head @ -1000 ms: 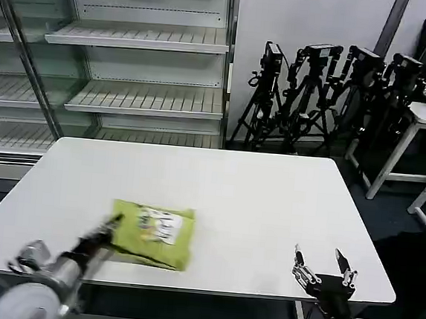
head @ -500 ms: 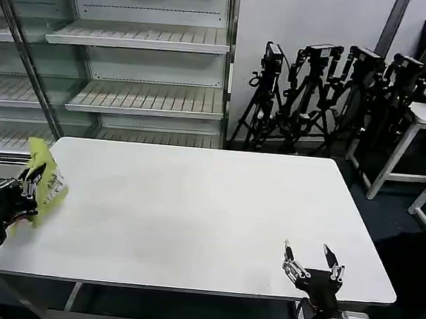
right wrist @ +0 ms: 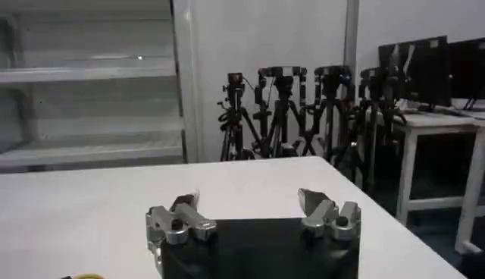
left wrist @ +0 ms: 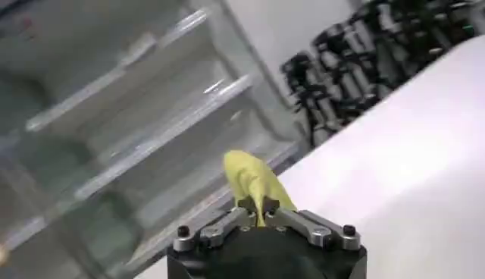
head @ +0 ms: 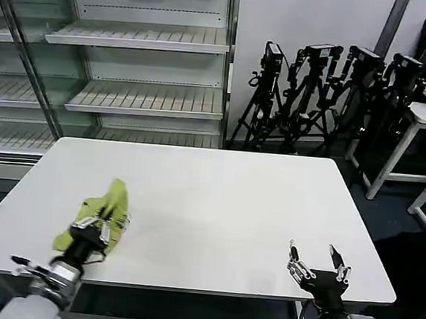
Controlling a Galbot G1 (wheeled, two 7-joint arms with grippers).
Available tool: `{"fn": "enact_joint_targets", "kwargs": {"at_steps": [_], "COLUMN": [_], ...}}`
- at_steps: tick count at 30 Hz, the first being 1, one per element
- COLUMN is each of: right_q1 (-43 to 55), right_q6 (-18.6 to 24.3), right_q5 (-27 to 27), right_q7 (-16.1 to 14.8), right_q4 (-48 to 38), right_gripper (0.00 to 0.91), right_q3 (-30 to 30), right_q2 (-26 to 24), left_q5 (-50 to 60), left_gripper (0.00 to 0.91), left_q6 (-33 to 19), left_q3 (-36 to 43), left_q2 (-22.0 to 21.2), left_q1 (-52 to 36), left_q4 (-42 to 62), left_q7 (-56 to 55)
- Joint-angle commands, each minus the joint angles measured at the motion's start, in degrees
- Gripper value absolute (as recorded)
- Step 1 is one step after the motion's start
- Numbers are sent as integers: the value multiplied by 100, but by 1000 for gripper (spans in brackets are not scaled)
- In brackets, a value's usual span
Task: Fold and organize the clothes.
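The clothes (head: 102,209), a lime yellow-green garment bunched into a folded wad, hang over the white table's (head: 216,204) front left part. My left gripper (head: 103,224) is shut on the garment's near end. In the left wrist view the green fabric (left wrist: 254,182) rises from between the closed fingertips of that gripper (left wrist: 261,214). My right gripper (head: 318,264) stands open at the table's front right edge, nothing between its fingers. The right wrist view shows its two fingers (right wrist: 254,208) spread wide above the bare tabletop.
Empty white shelving (head: 138,71) stands behind the table on the left. Several black tripods (head: 331,88) lean against the back wall on the right. Another white table (head: 425,126) is at the far right.
My left gripper lifted the garment off the table, swung it out past the left edge, then brought it back over the front left part. The right gripper has barely moved.
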Motion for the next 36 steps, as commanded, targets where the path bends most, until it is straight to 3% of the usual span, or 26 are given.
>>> {"fn": "enact_joint_targets", "kwargs": {"at_steps": [1,8,16,24,25,26,29,31,33,36], "right_q1": [-83,-203,-385,-504,-508,-512,-503,-492,-465,-411], "right_q6": [-5,-4,1,-4,-4,-7,3,53,144,380], "right_q5": [-59,-231,-264,-296,-296,-293,-295,-322,-395,-661], "right_q7": [7,-2,-6,-5,-4,-5,-10,-27,-67,-163], "right_q4": [50,88,192,262,264,268,265,254,234,159], "right_gripper": [907,907,907,907,907,907,907,907,907,907], "right_q3": [63,-9,158,220,229,250,259,252,234,215], "right_q2": [59,210,280,303,302,294,289,285,277,251], "left_q5": [1011,762,-530,-1519,-1535,-1652,-1825,-1970,-2001,-2106], "left_gripper": [40,40,30,50,836,907,907,907,907,907], "left_q6": [-139,273,854,785,720,612,292,-165,-1057,-1439], "left_q3": [1939,2651,3293,3670,3699,3708,3682,3655,3556,3256], "left_q2": [-364,-735,-1351,-1776,-1799,-1819,-1842,-1842,-1822,-1751], "left_q1": [-212,-727,-1895,-2572,-2610,-2625,-2622,-2606,-2528,-2295], "left_q4": [-156,396,1189,1597,1608,1597,1563,1536,1504,1253], "left_q7": [60,-122,-627,-778,-763,-747,-794,-960,-1031,-1005]}}
